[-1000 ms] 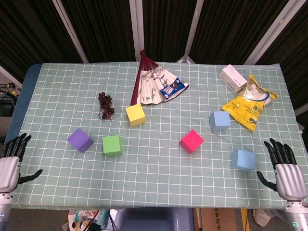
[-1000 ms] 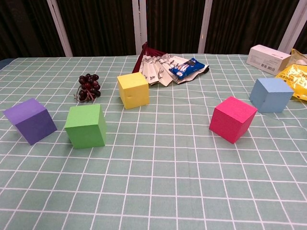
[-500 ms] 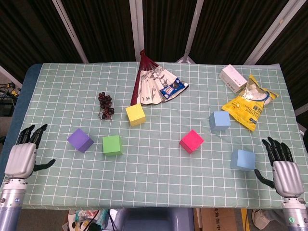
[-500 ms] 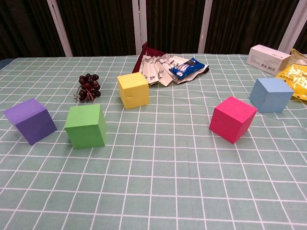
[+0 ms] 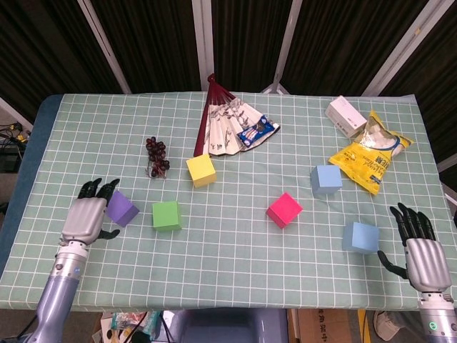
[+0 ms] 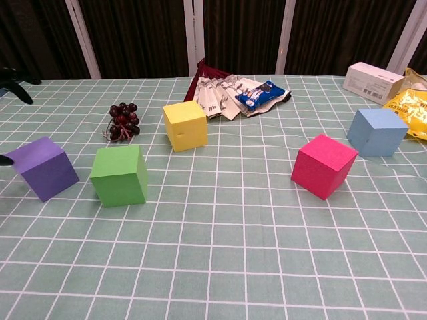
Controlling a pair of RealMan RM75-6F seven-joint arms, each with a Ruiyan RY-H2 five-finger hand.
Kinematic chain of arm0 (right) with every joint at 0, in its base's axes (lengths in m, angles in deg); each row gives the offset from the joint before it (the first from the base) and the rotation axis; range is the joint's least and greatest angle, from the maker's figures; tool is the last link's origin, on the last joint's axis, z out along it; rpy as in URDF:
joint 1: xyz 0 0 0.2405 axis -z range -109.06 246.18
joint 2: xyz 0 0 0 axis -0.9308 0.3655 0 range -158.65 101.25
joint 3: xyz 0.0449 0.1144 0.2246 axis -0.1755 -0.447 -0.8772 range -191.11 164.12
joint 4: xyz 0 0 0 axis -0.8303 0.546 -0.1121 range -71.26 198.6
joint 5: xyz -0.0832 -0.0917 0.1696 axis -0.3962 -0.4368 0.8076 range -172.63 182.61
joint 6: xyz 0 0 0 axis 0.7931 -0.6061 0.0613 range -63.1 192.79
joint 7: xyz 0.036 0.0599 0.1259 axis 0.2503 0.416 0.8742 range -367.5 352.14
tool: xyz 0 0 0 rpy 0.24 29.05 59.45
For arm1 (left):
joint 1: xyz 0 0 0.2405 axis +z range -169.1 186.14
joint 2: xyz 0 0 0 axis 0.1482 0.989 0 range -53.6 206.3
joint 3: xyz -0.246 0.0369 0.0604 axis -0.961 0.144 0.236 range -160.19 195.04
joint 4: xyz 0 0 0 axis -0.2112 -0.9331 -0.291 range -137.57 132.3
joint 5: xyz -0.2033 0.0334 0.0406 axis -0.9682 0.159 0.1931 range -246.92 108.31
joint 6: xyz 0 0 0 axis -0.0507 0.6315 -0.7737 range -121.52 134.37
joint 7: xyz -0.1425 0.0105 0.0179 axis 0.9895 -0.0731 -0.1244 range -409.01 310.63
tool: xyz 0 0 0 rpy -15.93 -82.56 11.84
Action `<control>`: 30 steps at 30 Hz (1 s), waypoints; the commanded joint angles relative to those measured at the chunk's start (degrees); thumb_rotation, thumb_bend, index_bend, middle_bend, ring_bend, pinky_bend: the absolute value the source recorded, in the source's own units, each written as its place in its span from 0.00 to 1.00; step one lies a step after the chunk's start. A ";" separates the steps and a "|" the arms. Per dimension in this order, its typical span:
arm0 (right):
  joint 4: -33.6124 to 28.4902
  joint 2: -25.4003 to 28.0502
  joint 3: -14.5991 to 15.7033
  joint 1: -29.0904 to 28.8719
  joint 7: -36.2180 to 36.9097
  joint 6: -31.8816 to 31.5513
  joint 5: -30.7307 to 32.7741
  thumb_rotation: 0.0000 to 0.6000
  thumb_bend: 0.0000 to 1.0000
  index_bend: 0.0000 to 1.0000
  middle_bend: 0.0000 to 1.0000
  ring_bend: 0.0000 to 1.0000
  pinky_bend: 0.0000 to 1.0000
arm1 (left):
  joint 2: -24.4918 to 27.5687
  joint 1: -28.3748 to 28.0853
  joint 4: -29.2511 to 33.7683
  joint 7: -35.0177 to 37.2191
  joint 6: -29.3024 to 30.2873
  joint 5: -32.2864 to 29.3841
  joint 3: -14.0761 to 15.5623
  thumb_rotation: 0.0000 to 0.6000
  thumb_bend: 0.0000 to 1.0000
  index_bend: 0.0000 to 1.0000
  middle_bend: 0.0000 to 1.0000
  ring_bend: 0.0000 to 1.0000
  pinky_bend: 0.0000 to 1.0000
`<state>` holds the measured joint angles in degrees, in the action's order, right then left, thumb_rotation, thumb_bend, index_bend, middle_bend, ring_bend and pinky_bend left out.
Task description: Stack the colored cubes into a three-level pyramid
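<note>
left hand (image 5: 87, 217) now in over the table from the near-left edge, fingers spread and empty, just beside the purple cube (image 5: 121, 208); contact not clear. right hand (image 5: 421, 250) barely shifted, fingers apart, holding nothing, near the closer light blue cube (image 5: 360, 237). looks like opening reach: nothing stacked yet, all cubes flat on the checked cloth (image 5: 235, 279). count: six cubes — purple, green (image 5: 166, 215), yellow (image 5: 201, 171), pink (image 5: 284, 209), two light blue, second at (image 5: 325, 179).
</note>
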<state>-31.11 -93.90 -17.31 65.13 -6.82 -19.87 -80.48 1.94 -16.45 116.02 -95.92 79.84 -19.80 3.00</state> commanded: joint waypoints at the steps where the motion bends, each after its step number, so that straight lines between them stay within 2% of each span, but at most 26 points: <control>1: -0.06 0.04 0.02 -0.01 0.17 0.08 0.07 1.00 0.30 0.00 0.00 0.00 0.00 | -5.07 -5.69 -0.51 -5.27 0.20 -6.88 -2.28 1.00 0.14 0.00 0.16 0.00 0.00; 11: -0.25 0.50 -0.31 0.08 1.66 0.33 1.07 1.00 0.30 0.00 0.00 0.00 0.00 | -14.24 -14.23 -5.53 -11.77 3.14 -16.28 -3.88 1.00 0.14 0.00 0.22 0.00 0.00; 18: -0.39 0.80 -0.36 0.15 2.27 0.54 1.50 1.00 0.30 0.00 0.00 0.00 0.00 | -18.23 -18.00 -8.87 -14.24 4.32 -19.96 -3.26 1.00 0.15 0.00 0.24 0.00 0.00; 30: -0.81 1.04 -0.51 0.30 3.23 0.69 2.14 1.00 0.30 0.00 0.00 0.00 0.00 | -22.07 -21.99 -14.07 -13.77 3.75 -22.40 -3.62 1.00 0.31 0.00 0.36 0.01 0.00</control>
<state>-31.90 -92.87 -17.80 65.44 -3.62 -19.21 -78.37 -19.91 -38.16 102.13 -109.78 83.75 -42.19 -0.51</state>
